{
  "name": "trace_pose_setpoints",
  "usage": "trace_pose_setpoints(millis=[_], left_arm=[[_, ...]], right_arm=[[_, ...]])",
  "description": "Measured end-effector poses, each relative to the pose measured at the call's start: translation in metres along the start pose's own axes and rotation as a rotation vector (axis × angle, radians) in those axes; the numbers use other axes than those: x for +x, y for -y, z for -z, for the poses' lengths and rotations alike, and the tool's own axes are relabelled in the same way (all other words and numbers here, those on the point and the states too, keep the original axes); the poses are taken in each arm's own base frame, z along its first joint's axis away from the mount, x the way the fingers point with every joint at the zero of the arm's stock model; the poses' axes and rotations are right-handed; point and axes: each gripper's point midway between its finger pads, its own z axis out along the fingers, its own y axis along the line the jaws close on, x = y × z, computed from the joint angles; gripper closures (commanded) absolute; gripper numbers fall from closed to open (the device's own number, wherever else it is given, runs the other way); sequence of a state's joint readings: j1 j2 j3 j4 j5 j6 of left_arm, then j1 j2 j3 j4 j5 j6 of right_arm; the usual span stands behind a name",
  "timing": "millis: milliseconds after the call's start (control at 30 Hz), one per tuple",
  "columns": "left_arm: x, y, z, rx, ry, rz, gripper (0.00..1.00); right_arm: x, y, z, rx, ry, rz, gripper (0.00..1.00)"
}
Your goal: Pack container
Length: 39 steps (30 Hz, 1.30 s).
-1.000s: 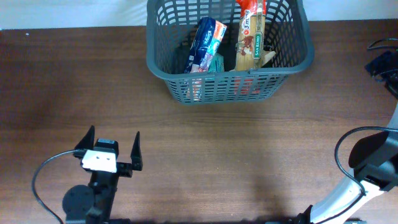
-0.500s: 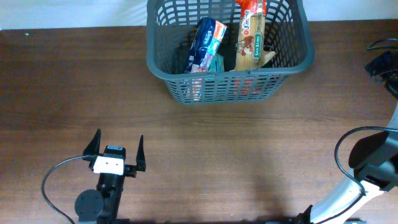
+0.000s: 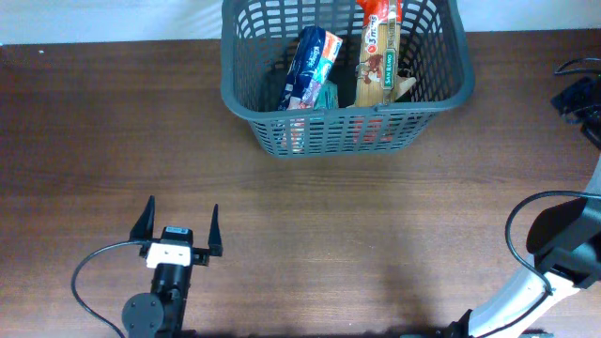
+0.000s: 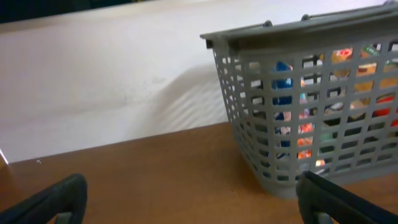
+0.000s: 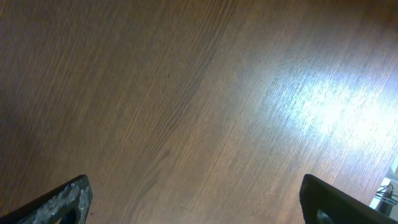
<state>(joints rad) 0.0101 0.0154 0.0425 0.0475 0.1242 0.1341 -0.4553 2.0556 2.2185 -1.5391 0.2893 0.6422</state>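
The container (image 3: 282, 101), a dark grey lattice basket, stands at the table's far edge, centre. It holds a blue packet (image 3: 313, 56), a tan and red box (image 3: 377, 52) and other packs. In the left wrist view the container (image 4: 249, 68) stands ahead at right. My left gripper (image 3: 178, 225) is open and empty near the table's front left, far from the container; its fingertips show in the left wrist view (image 4: 193, 199). My right gripper (image 5: 196, 199) is open and empty over bare wood; only its arm (image 3: 554, 253) shows in the overhead view.
A brown wooden table (image 3: 376, 216) fills the view. Black cables (image 3: 577, 94) lie at the right edge. A white wall (image 4: 112, 81) runs behind the table's far edge.
My left arm has lowered toward the table, its gripper still open and empty. The container and the right arm have not moved.
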Motion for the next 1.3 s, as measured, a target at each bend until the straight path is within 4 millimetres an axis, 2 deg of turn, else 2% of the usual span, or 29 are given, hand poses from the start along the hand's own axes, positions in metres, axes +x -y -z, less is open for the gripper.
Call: trace_pose_setpoints(millis=[367,1300], left_arm=[[0.041,0.0,0.001,-0.014,-0.144,0.047,0.01],[0.043,-0.004,0.002,-0.041,-0.152,0.062,0.01]], right_arm=[[0.0,0.0,0.0,0.0,0.0,0.0,0.01],[0.0,0.0,0.0,0.0,0.0,0.0,0.01]])
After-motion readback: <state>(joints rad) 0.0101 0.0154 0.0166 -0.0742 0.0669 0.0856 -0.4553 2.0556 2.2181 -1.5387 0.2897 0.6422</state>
